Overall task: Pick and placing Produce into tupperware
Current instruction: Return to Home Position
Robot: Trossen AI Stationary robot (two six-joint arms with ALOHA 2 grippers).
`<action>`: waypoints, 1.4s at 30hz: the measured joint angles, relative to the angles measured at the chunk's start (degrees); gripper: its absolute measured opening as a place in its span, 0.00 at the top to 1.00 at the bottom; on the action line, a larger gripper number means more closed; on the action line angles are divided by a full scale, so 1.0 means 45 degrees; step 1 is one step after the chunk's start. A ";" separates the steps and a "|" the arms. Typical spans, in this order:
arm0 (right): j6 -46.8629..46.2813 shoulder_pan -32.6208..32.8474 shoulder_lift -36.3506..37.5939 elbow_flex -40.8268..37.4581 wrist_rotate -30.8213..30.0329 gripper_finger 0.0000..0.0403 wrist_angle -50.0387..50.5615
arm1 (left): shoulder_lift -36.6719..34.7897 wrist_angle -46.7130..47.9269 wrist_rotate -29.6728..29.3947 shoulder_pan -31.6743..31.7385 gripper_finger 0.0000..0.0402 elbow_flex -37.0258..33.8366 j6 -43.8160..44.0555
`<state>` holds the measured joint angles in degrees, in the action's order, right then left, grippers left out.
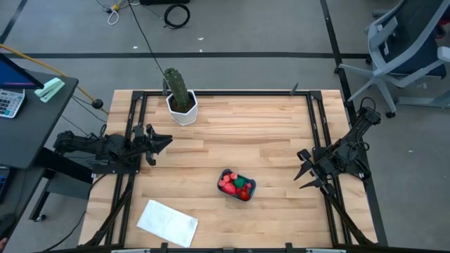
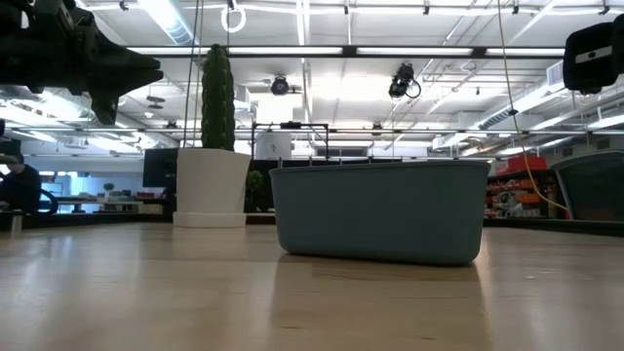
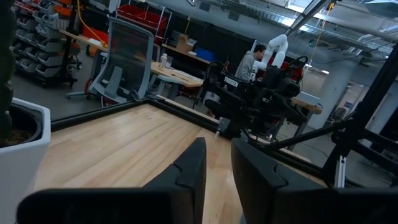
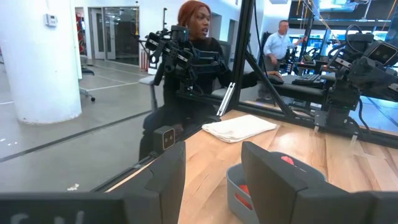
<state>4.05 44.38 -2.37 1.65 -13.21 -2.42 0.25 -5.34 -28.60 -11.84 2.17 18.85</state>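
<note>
High view, widest first: open workshop floor all round, grey, with cables and an office chair (image 1: 408, 49); in the wrist views, people at desks well beyond the edge. Then the counter (image 1: 260, 133): pale wood planks, flat, dry-looking, black frame along the sides; likely smooth, so easy sliding for a light box under a push. Arms next: left tool (image 1: 160, 140) parked at the left edge, fingers narrowly parted, holding nothing; right tool (image 1: 304, 171) parked at the right edge, fingers spread, also bare. Smaller: cactus (image 1: 177, 86) in a white pot by the top edge, white sheet (image 1: 167, 223) by the bottom-left corner, both well apart from the work. Then the tupperware (image 2: 380, 214), a little below the middle, between the two tools, upright: thin teal plastic, probably light, stiff at the rim yet springy in the walls; best pinched over one long wall from above, or nudged low on a side. Last the produce (image 1: 235, 184), heaped inside it, red and pink with one green piece (image 1: 243, 184): tiny, probably hard, light, prone to rolling; best taken across the narrowest part, softly
</note>
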 joint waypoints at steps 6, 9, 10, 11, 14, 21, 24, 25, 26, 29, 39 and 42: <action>0.0000 0.0000 0.0000 0.0000 0.0005 0.59 0.0005 | 0.0000 0.0000 0.0001 -0.0005 0.78 0.0000 -0.0005; 0.0000 0.0003 -0.0003 0.0000 0.0003 0.59 0.0003 | 0.0000 0.0003 0.0003 -0.0003 0.77 0.0000 -0.0006; 0.0000 0.0005 0.0000 0.0000 0.0000 0.59 0.0000 | 0.0000 0.0005 0.0001 -0.0005 0.77 0.0000 -0.0006; 0.0000 0.0005 0.0000 0.0000 0.0000 0.59 0.0000 | 0.0000 0.0005 0.0003 -0.0003 0.78 0.0000 0.0000; -0.0004 0.0005 -0.0005 0.0000 0.0005 0.59 0.0000 | 0.0000 0.0002 0.0000 -0.0005 0.79 0.0000 -0.0004; -0.0005 0.0000 -0.0002 0.0000 0.0002 0.59 0.0000 | 0.0000 0.0005 0.0000 -0.0004 0.80 0.0000 -0.0008; -0.0005 0.0005 -0.0005 0.0000 0.0004 0.59 0.0000 | 0.0000 0.0005 0.0000 -0.0004 0.79 0.0000 -0.0002; -0.0003 0.0002 0.0000 0.0000 0.0000 0.59 0.0000 | 0.0000 0.0005 0.0000 -0.0002 0.78 0.0000 -0.0007; -0.0002 0.0002 -0.0002 0.0000 0.0005 0.59 0.0001 | 0.0000 0.0005 0.0003 -0.0002 0.78 0.0000 -0.0003; -0.0001 0.0003 -0.0003 0.0000 0.0003 0.59 0.0000 | 0.0000 0.0005 0.0000 0.0000 0.77 0.0000 -0.0009; -0.0001 0.0005 -0.0004 0.0000 0.0004 0.59 0.0000 | 0.0000 0.0005 0.0000 0.0000 0.80 0.0000 0.0000; -0.0002 0.0005 -0.0003 0.0000 0.0002 0.59 0.0002 | 0.0000 0.0005 0.0001 -0.0002 0.80 0.0000 0.0000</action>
<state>4.04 44.40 -2.38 1.65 -13.20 -2.40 0.25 -5.32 -28.60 -11.84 2.17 18.85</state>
